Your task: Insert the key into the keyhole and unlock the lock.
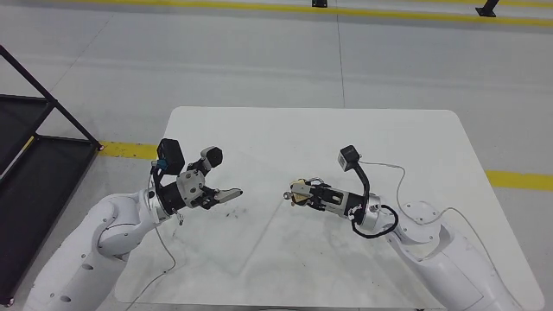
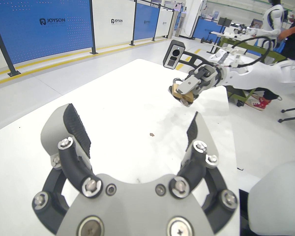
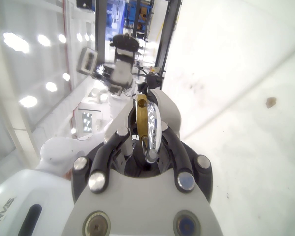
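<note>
Top view first: the right hand [image 1: 294, 195] is clamped on the lock [image 1: 302, 192] and holds it up off the white surface [image 1: 346, 147], nose pointed across at the left hand [image 1: 223, 175]. My guess is it's presenting the lock so the other arm can work on it head-on. The two hands are near each other but there's a clear gap between them.

Left wrist view: the left hand is spread wide with nothing between its ribbed pads [image 2: 76, 126], hovering over the surface and aimed past the lock. Looks like it's getting ready for an approach, though it would need the key in its grip first. There's also a tiny brown speck [image 2: 151, 135] on the surface between them, just dirt I think.

Right wrist view: here you see the grip up close. The fingers pinch the lock by its flat sides, so the far end sticks out free. The body is brass-coloured, thin edge toward the camera, with a shiny chrome piece curving along one side. A small dark hole [image 3: 142, 103] sits at the far end. It could be the keyhole, but I honestly can't tell from this angle.
</note>
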`<state>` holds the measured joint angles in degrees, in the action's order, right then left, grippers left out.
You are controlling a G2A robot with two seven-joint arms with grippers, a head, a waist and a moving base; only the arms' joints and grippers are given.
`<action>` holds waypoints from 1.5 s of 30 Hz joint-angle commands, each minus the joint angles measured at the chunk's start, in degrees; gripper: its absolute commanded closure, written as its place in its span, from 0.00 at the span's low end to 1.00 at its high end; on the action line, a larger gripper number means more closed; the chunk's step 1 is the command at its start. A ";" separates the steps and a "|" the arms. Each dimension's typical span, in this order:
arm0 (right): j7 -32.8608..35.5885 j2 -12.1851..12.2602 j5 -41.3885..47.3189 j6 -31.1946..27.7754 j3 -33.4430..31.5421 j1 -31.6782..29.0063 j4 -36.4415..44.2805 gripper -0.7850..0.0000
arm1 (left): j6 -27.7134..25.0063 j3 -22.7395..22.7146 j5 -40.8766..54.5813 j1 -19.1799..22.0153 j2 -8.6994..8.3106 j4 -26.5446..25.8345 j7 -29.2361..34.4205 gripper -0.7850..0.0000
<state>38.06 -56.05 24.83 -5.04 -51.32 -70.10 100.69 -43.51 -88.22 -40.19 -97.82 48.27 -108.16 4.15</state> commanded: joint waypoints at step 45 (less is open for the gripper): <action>-9.85 -3.72 -47.11 28.41 10.77 1.00 3.64 0.00 | 0.00 0.00 0.01 0.00 0.00 0.00 0.00 0.00</action>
<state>28.30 -59.73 -21.63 23.06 -40.54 -69.08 104.19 -43.51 -88.22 -40.18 -97.82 48.27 -108.16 4.15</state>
